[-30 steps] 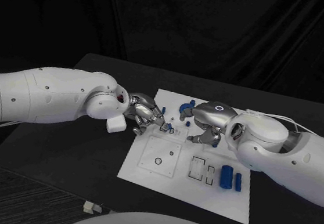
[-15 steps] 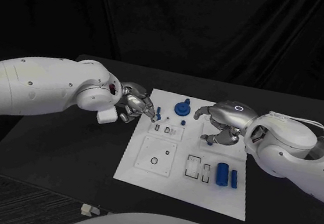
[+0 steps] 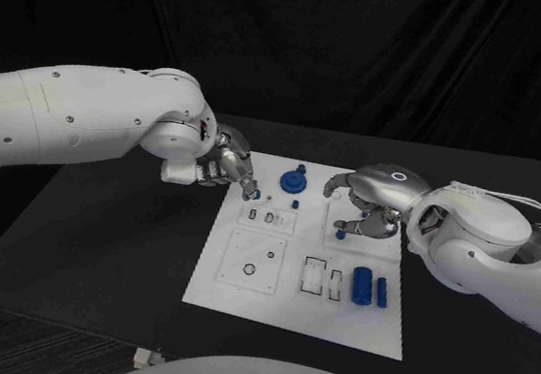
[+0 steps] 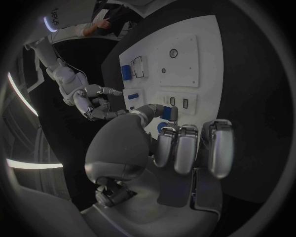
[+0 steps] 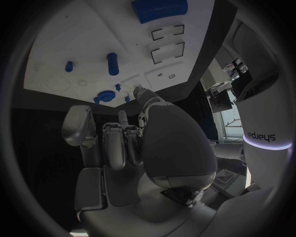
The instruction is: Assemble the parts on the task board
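task board [image 3: 268, 285]: white | parts [image 3: 362, 286]: blue | table [image 3: 104, 246]: black | hands [image 3: 225, 167]: silver | arms [image 3: 70, 117]: white

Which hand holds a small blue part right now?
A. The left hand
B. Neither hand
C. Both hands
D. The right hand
A. The left hand pinches a small blue part at its fingertips above the task board's far left corner, while the right hand has its fingers curled in with nothing in them.
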Robot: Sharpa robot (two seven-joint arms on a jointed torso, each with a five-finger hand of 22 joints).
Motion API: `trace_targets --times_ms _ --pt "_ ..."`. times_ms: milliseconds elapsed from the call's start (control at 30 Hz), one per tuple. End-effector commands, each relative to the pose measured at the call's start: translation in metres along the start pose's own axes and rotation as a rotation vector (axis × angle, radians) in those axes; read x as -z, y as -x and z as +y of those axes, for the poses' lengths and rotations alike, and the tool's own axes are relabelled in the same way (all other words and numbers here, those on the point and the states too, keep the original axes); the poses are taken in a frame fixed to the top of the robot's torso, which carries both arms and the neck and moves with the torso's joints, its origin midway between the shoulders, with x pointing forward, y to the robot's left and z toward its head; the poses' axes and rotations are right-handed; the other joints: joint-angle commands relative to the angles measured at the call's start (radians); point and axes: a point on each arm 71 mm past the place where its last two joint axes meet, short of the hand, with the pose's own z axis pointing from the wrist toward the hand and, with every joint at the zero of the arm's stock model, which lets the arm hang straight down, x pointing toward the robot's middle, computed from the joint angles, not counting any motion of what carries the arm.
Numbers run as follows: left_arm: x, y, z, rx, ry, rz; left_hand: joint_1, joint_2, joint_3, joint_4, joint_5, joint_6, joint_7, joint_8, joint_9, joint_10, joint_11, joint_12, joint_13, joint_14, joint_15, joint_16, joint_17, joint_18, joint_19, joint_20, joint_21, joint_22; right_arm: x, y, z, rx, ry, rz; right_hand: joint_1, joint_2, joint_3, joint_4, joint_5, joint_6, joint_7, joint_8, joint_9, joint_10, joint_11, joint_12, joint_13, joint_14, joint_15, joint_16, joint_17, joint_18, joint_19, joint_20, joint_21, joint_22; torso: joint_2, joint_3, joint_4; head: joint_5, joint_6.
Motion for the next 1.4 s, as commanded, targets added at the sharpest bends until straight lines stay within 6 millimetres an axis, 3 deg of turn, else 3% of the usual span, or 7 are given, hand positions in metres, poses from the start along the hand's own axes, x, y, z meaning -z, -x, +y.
trace_targets --times_ms 33,267,400,533,800,1033,1400 --pt "-0.001 -0.002 -0.004 -0.074 0.046 0.062 -0.005 0.033 0.13 -0.002 0.05 0.014 -0.026 0.171 0.221 0.115 -0.015 0.014 0.265 0.114 -0.022 0.01 0.264 -0.055 0.062 -0.007 0.03 0.251 0.0 0.002 -0.004 -0.013 -0.032 -0.01 0.01 0.018 0.007 0.008 0.013 0.007 0.0 0.021 -0.013 0.033 0.008 -0.011 0.228 0.067 0.003 -0.015 0.222 0.05 -0.008 -0.003 -0.019 0.141 -0.008 0.0136 -0.0128 0.001 0.0" --pt "-0.007 0.001 -0.015 -0.071 0.048 0.031 -0.008 0.035 0.141 0.003 0.047 -0.005 -0.027 0.179 0.277 0.115 -0.018 0.014 0.265 0.114 -0.026 0.01 0.264 -0.073 0.111 -0.011 0.091 0.275 -0.001 0.0 -0.008 -0.012 -0.043 0.002 0.008 0.019 0.008 0.01 0.016 0.015 0.001 0.026 -0.014 0.033 0.008 -0.011 0.227 0.067 0.003 -0.015 0.222 0.05 -0.007 -0.003 -0.021 0.141 -0.019 0.027 -0.0264 0.004 0.0" --pt "-0.012 0.006 -0.019 -0.064 0.078 0.008 -0.011 0.028 0.147 -0.003 0.061 0.011 -0.033 0.174 0.292 0.115 -0.024 0.014 0.265 0.114 -0.032 0.01 0.264 -0.075 0.117 -0.016 0.099 0.278 -0.002 0.0 -0.01 -0.012 -0.048 0.005 0.009 0.022 0.01 0.012 0.018 0.019 0.001 0.029 -0.016 0.032 0.009 -0.012 0.226 0.066 0.003 -0.017 0.221 0.051 -0.009 -0.003 -0.026 0.14 -0.021 0.0301 -0.0299 0.008 0.0" --pt "-0.02 0.009 -0.026 -0.075 0.13 0.011 -0.016 0.019 0.163 -0.021 0.077 0.035 -0.04 0.155 0.309 0.115 -0.033 0.014 0.265 0.114 -0.042 0.01 0.264 -0.075 0.117 -0.027 0.099 0.278 -0.002 0.0 -0.012 -0.013 -0.051 -0.004 0.011 0.023 0.013 0.011 0.022 0.024 0.001 0.032 -0.017 0.032 0.009 -0.012 0.226 0.067 0.004 -0.016 0.221 0.051 -0.008 -0.003 -0.027 0.14 -0.029 0.0357 -0.04 0.013 0.0" --pt "-0.033 0.008 -0.035 -0.168 0.194 0.019 -0.038 0.01 0.191 -0.057 0.043 0.097 -0.053 0.084 0.325 0.115 -0.046 0.014 0.265 0.114 -0.056 0.01 0.264 -0.075 0.117 -0.042 0.099 0.278 0.0 -0.001 -0.014 -0.013 -0.06 -0.003 0.01 0.024 0.016 0.012 0.027 0.033 0.002 0.037 -0.02 0.031 0.01 -0.012 0.225 0.066 0.004 -0.017 0.22 0.051 -0.008 -0.003 -0.029 0.14 -0.036 0.0392 -0.0498 0.018 0.0" --pt "-0.042 0.004 -0.033 -0.226 0.243 0.087 -0.054 0.007 0.205 -0.083 0.02 0.144 -0.058 0.025 0.327 0.115 -0.051 0.014 0.265 0.114 -0.062 0.01 0.264 -0.075 0.117 -0.047 0.099 0.278 -0.002 -0.002 -0.016 -0.035 -0.07 0.011 0.015 0.03 0.025 0.011 0.034 0.042 0.002 0.042 -0.024 0.026 0.01 -0.015 0.222 0.064 0.004 -0.02 0.217 0.053 -0.011 -0.003 -0.04 0.137 -0.041 0.0418 -0.0498 0.022 0.0" --pt "-0.052 -0.004 -0.028 -0.279 0.284 0.186 -0.07 0.007 0.222 -0.109 0.011 0.178 -0.061 -0.018 0.337 0.115 -0.054 0.014 0.265 0.114 -0.064 0.01 0.264 -0.075 0.117 -0.051 0.099 0.278 -0.002 -0.003 -0.018 -0.059 -0.078 0.012 0.019 0.032 0.031 0.009 0.04 0.046 0.004 0.044 -0.028 0.018 0.011 -0.02 0.217 0.062 0.005 -0.024 0.215 0.055 -0.017 -0.003 -0.054 0.134 -0.042 0.0397 -0.0597 0.04 0.0"
